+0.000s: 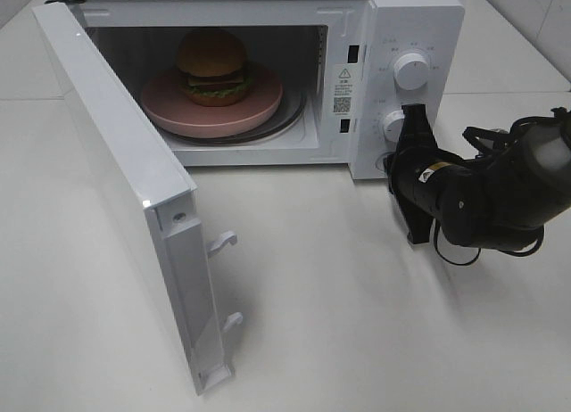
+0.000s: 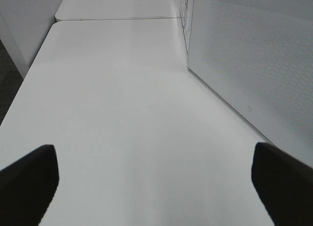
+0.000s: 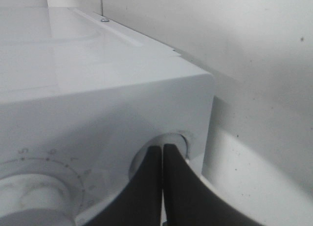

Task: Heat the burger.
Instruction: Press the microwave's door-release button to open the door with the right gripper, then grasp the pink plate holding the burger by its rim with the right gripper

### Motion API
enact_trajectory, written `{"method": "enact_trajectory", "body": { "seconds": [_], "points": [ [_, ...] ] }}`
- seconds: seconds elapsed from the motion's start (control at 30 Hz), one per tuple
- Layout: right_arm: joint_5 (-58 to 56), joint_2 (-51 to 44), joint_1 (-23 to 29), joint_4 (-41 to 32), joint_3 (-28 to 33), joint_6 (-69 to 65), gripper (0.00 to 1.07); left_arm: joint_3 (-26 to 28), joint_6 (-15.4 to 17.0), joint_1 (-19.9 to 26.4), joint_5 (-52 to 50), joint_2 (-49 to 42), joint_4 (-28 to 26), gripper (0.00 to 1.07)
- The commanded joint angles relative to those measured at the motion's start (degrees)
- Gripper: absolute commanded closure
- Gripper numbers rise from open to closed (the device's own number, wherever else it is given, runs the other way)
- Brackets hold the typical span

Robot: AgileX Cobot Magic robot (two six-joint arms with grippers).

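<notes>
While the microwave (image 1: 419, 20) stands with its door (image 1: 116, 153) swung fully open toward the front, the burger (image 1: 212, 66) sits inside the cavity, centred on a round pink plate (image 1: 165, 109). The plate rests on the glass turntable (image 1: 293, 118). Bun on top, greens and a darker layer below it.

Right gripper (image 3: 162, 147): jaws pressed together, nothing between them. Its tips sit against a round button (image 3: 172, 139) at the bottom corner of the control panel. In the high view the same gripper (image 1: 391, 167) comes in from the right, below the lower dial (image 1: 393, 125). The upper dial (image 1: 411, 70) is clear of it. Wrist view shows part of a dial's scale marks (image 3: 29, 192) just beside the button.

Left gripper (image 2: 154, 174): jaws spread wide, holding nothing. Both dark fingertips (image 2: 29, 179) frame bare white table (image 2: 122, 89). The perforated outer face of the door (image 2: 254, 55) stands alongside it. This gripper does not appear in the high view.

White tabletop (image 1: 357, 296) all round the appliance; tiled wall behind it.
</notes>
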State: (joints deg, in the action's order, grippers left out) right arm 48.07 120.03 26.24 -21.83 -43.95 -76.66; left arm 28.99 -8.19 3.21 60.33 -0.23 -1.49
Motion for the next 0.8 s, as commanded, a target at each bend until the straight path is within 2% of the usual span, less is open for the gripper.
{"method": "enact_trajectory", "body": {
  "seconds": [0.03,0.43,0.8],
  "points": [
    [1.03,-0.92,0.00,0.29,0.52,-0.40,1.07,-0.06,0.17,0.06,-0.46,-0.97,-0.29,0.03],
    [1.03,-4.13,0.00,0.46,3.38,-0.34,1.07,-0.06,0.17,0.06,-0.46,-0.97,-0.29,0.04],
    [-2.86,-13.01,0.00,0.52,11.06,3.21,1.07,-0.06,0.17,0.06,-0.46,-0.97,-0.29,0.04]
  ]
}}
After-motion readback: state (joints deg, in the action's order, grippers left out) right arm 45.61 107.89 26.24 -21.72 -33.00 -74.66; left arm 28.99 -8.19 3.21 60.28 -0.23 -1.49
